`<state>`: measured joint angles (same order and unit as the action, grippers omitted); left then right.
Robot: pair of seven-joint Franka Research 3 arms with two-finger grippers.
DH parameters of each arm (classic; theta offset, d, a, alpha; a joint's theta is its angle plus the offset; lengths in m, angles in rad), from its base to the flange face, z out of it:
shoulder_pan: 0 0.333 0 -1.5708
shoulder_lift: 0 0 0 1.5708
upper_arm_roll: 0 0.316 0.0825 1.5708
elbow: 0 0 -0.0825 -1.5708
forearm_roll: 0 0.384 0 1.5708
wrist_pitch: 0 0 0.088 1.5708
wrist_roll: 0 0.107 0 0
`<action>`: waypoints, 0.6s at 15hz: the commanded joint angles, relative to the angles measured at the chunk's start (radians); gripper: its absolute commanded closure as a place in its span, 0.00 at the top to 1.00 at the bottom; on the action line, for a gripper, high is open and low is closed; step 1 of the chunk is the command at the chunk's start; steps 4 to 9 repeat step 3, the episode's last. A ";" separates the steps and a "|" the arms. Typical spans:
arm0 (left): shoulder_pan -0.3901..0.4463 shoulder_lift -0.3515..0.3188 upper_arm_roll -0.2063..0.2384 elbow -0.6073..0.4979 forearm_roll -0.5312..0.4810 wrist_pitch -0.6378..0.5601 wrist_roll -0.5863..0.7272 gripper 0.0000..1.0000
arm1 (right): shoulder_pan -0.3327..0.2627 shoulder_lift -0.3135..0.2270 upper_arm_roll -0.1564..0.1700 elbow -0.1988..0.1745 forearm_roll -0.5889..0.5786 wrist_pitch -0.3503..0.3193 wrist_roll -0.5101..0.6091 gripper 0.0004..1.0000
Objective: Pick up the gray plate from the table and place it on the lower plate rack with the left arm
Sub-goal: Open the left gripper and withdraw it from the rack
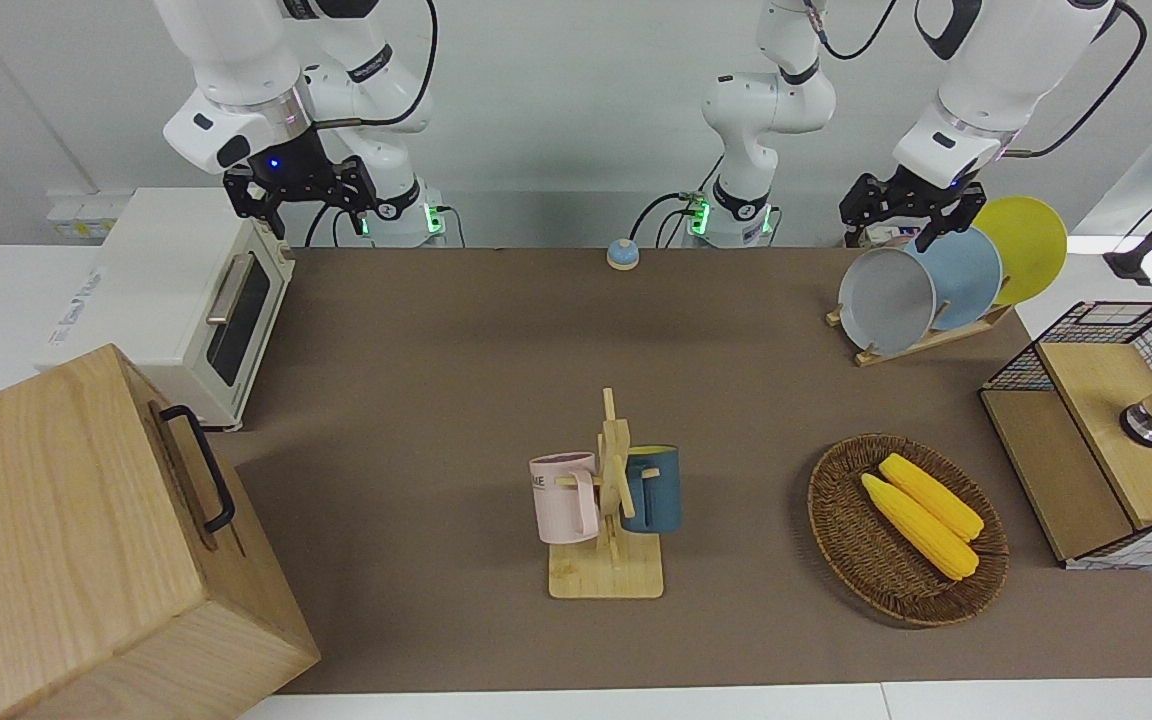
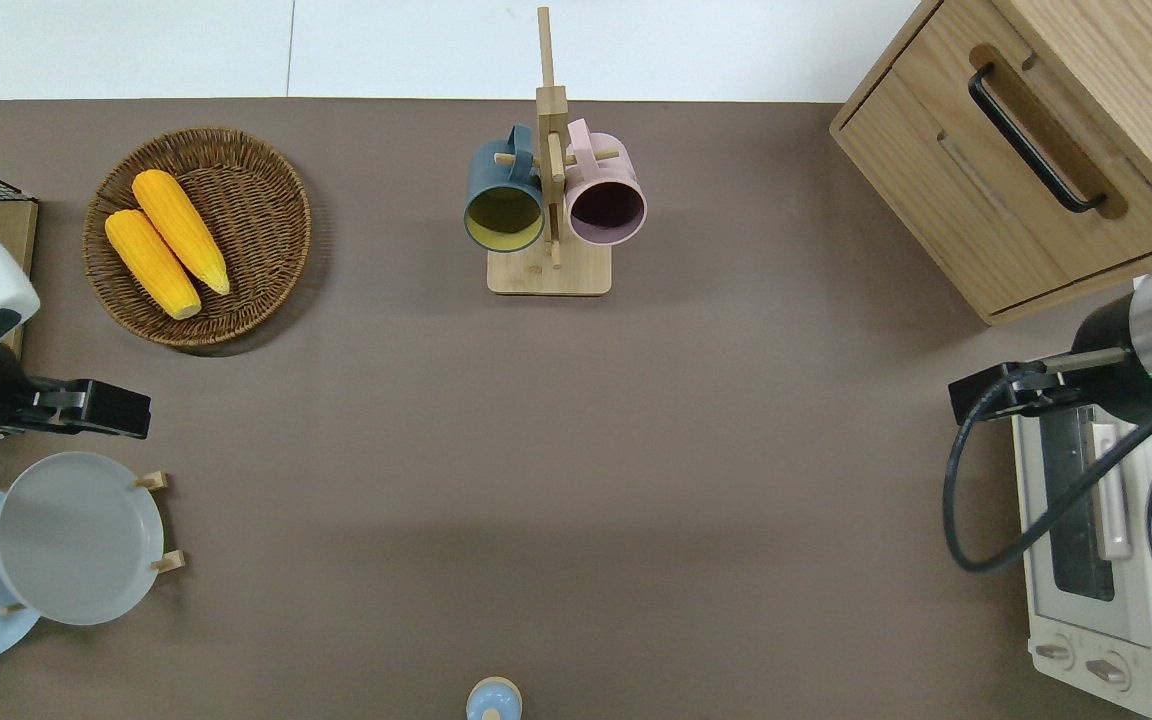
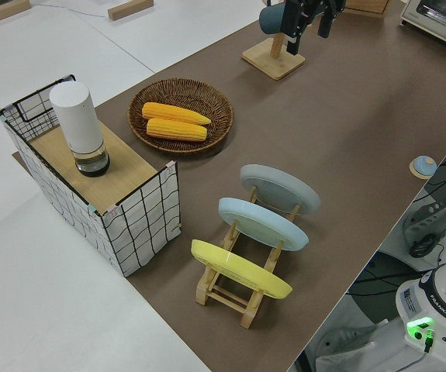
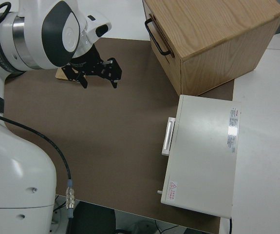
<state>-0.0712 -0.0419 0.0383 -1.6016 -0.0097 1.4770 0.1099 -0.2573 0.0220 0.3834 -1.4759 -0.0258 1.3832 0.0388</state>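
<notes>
The gray plate (image 1: 886,300) stands tilted in the slot of the lower plate rack (image 1: 921,340) that lies farthest from the robots; it also shows in the overhead view (image 2: 76,538) and the left side view (image 3: 279,188). My left gripper (image 1: 894,225) is open and empty, raised clear of the plate. In the overhead view my left gripper (image 2: 86,410) is over the table (image 1: 436,350) between the gray plate and the corn basket. My right gripper (image 1: 301,195) is parked and open.
A light-blue plate (image 1: 971,275) and a yellow plate (image 1: 1026,245) stand in the same rack. A wicker basket with corn (image 1: 906,530), a wire-sided shelf (image 1: 1106,430), a mug tree (image 1: 611,500), a bell (image 1: 622,254), a toaster oven (image 1: 176,300) and a wooden cabinet (image 1: 86,540) stand around.
</notes>
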 commanded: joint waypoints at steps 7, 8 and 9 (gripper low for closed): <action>-0.001 0.005 0.000 0.016 -0.021 -0.004 0.024 0.99 | -0.025 -0.002 0.020 0.008 -0.006 -0.012 0.012 0.98; -0.001 0.005 0.000 0.016 -0.021 -0.004 0.024 0.99 | -0.025 -0.002 0.020 0.008 -0.006 -0.012 0.012 0.98; -0.001 0.005 0.000 0.016 -0.021 -0.004 0.024 0.99 | -0.025 -0.002 0.020 0.008 -0.006 -0.012 0.012 0.98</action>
